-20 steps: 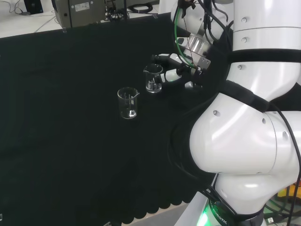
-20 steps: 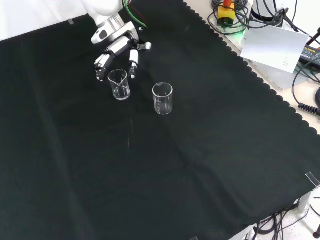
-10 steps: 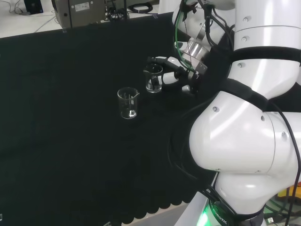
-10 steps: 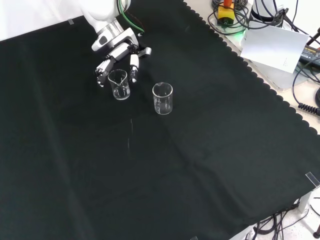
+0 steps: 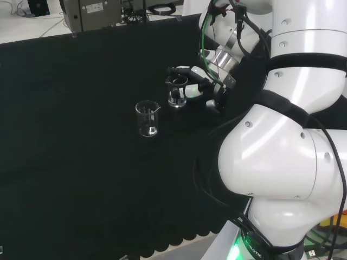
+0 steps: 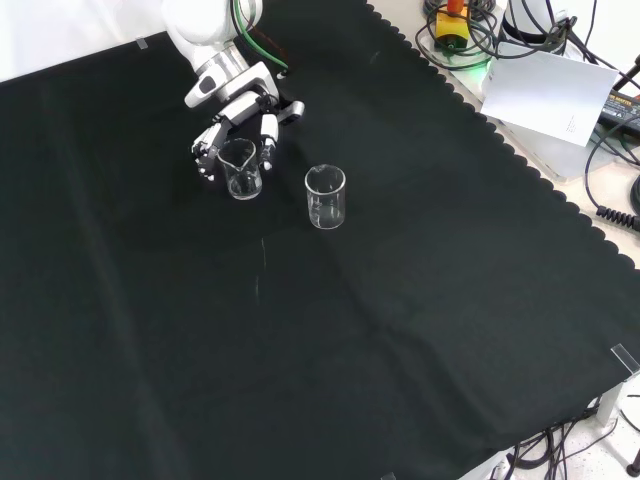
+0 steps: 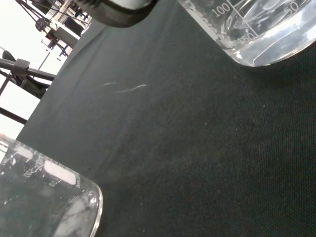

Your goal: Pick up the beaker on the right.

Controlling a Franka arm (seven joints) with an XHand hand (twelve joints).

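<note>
On the black-clothed counter, two clear glass beakers stood upright and apart, and the robot's black and white hand had its fingers spread to either side of one of them. In the front view that near beaker stood to the left of and slightly higher than the other beaker, with one finger down its left side and another down its right, the rim between them. In the head view the hand reached in from the right, just left of the big white arm links, and its fingers curved around the near beaker, one passing behind the rim and another in front; whether they actually touched the glass could not be told. The beaker's base still rested on the cloth. The other beaker stood to the lower left in that view, well clear of the hand. The wrist view showed the rounded base of one beaker with printed graduation marks and the wall of a second beaker, both sitting on the dark weave.
</note>
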